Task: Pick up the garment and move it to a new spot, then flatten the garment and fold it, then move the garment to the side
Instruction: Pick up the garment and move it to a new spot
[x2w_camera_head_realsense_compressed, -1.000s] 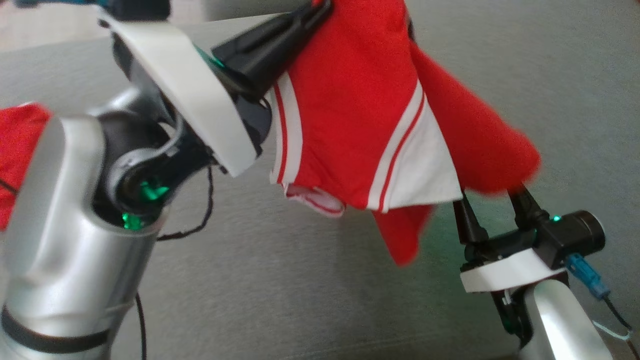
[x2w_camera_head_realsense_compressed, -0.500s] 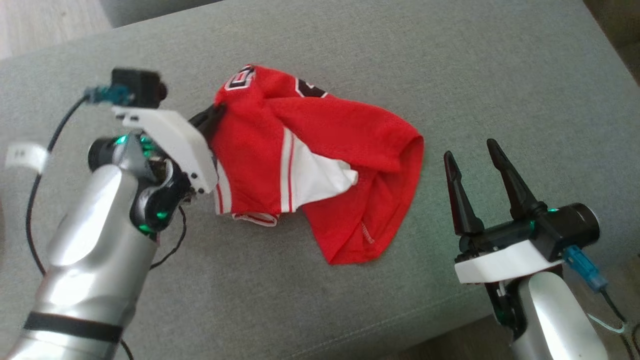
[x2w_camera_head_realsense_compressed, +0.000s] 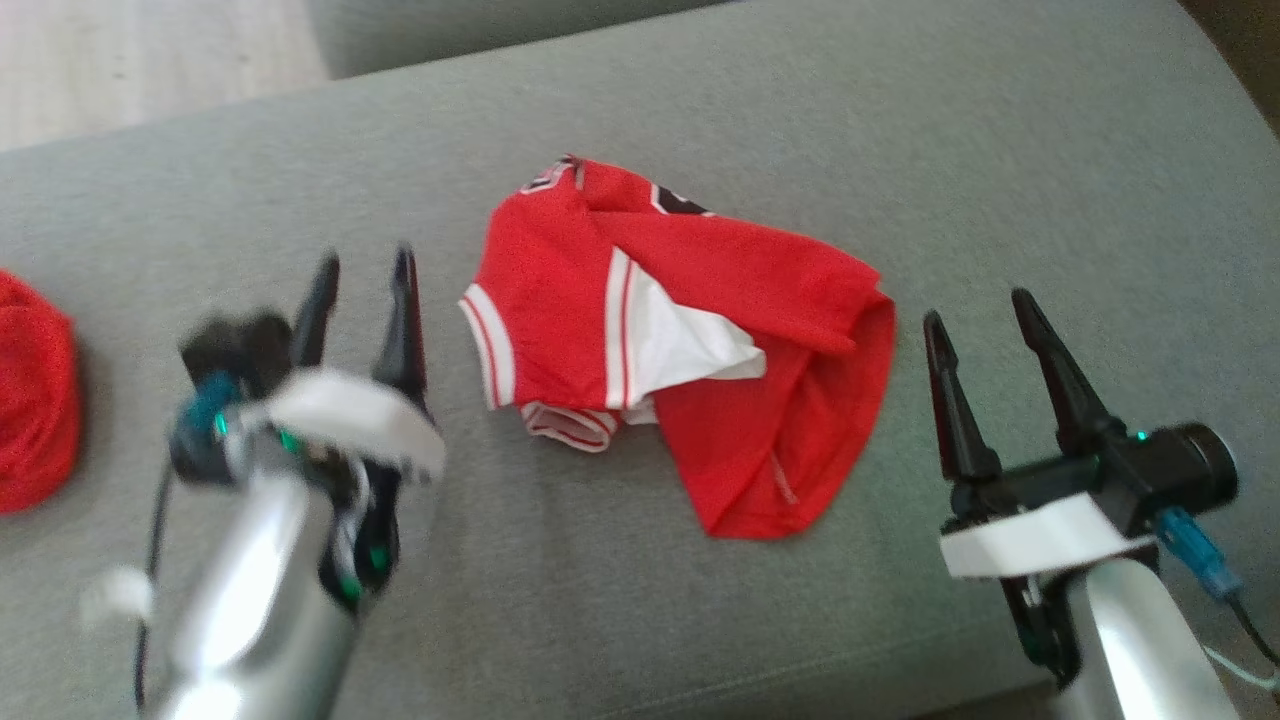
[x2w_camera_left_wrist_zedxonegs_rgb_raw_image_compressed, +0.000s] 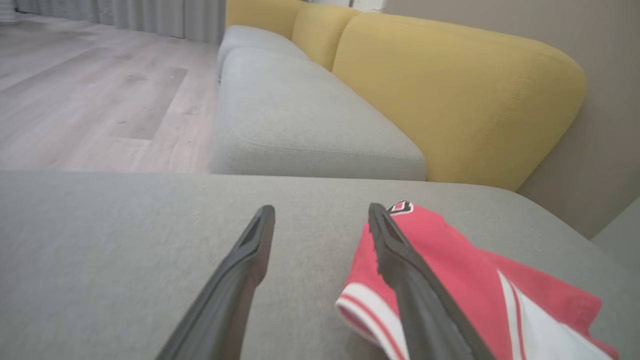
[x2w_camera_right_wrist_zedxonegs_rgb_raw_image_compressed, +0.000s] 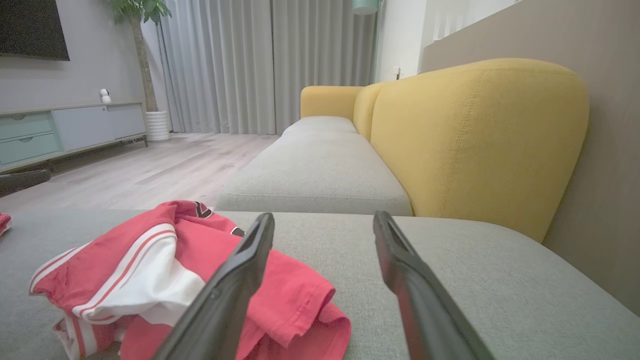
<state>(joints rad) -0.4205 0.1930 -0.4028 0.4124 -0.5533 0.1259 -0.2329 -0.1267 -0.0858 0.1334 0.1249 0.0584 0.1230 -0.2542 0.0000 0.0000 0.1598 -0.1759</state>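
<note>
Sofa seat (x2w_camera_head_realsense_compressed: 760, 90), grey and broad, carries the whole job. On it, near the middle, lies the garment (x2w_camera_head_realsense_compressed: 560, 300), a red jersey with white panels and striped trim. It sits in a rumpled heap with one layer lapped over another and a hem bunched underneath, resting free on the cushion. A second red cloth (x2w_camera_head_realsense_compressed: 30, 400) sits at the far left edge, well apart from it.

The left fingers (x2w_camera_head_realsense_compressed: 403, 320) are spread wide and empty, just beside the jersey's striped sleeve edge. That arm is blurred, but it is clear of the cloth. The right fingers (x2w_camera_head_realsense_compressed: 955, 400) are spread too, holding nothing, near the jersey's other side.

To my eye the pick-up and move to a new spot is as good as done. Flattening hasn't started, and the fold and the shift to the side are both left.
</note>
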